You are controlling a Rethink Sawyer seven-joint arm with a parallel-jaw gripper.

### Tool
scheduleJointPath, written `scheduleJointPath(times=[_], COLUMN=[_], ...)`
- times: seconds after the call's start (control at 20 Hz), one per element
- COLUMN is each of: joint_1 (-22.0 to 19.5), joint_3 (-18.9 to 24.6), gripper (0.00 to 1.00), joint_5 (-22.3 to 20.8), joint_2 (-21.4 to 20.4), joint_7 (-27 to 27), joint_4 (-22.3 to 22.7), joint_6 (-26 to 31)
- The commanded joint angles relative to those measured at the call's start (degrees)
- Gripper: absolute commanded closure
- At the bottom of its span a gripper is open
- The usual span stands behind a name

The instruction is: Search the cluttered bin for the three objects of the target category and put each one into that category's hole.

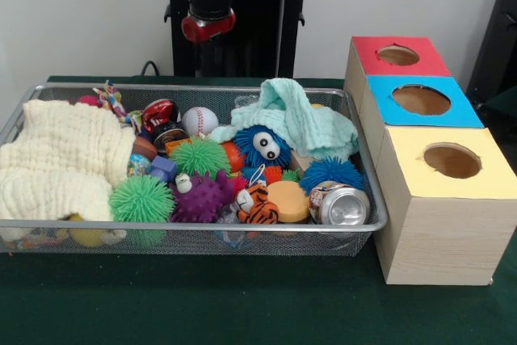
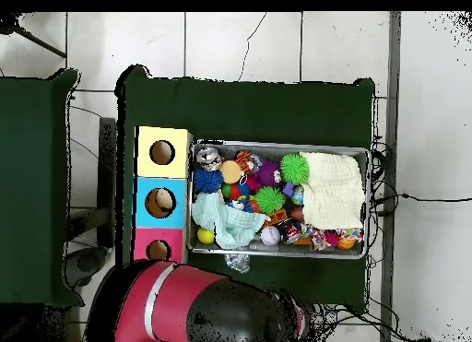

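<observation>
A wire mesh bin (image 1: 202, 236) (image 2: 277, 145) holds a heap of toys. Among them are two green spiky balls (image 1: 142, 198) (image 1: 199, 156), a purple spiky ball (image 1: 200, 197), a blue spiky ball (image 1: 332, 172) and a blue fuzzy toy with eyes (image 1: 263, 145). A baseball (image 1: 199, 120), a tiger toy (image 1: 257, 204), an orange disc (image 1: 288, 200) and a drink can (image 1: 342, 205) also lie there. Right of the bin in the front view, a wooden box has a red hole (image 1: 398, 55), a blue hole (image 1: 421, 99) and a yellow hole (image 1: 451, 161). The arm's red joint (image 1: 208, 26) shows; the gripper is visible below it.
A cream cloth (image 1: 60, 159) (image 2: 332, 189) covers one end of the bin, and a mint cloth (image 1: 299, 119) (image 2: 226, 223) is draped over toys at the back. The arm's red body (image 2: 184, 311) lies past the table's edge in the overhead view. Green cloth (image 1: 242, 296) covers the table.
</observation>
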Motion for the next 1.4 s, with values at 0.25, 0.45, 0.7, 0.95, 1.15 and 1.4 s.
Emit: scheduleJointPath(times=[0.25, 0.45, 0.7, 0.95, 1.15, 1.4], joint_1=[2.18, 3.15, 3.26, 1.54, -1.08, -1.91], joint_3=[8.68, 7.06, 5.78, 5.69, 7.33, 9.31], gripper=[0.0, 0.0, 0.0, 0.0, 0.0, 0.0], joint_5=[-0.66, 1.52, 3.49, 6.4, 6.66, 6.5], joint_2=[2.15, 3.16, 4.06, 3.74, 1.86, -2.41], joint_7=[2.46, 1.77, 1.73, 4.11, 7.43, 9.63], joint_4=[-3.95, -4.15, -3.95, -2.54, -1.11, 2.91], joint_6=[2.84, 0.57, -1.98, -4.52, -3.28, -0.42])
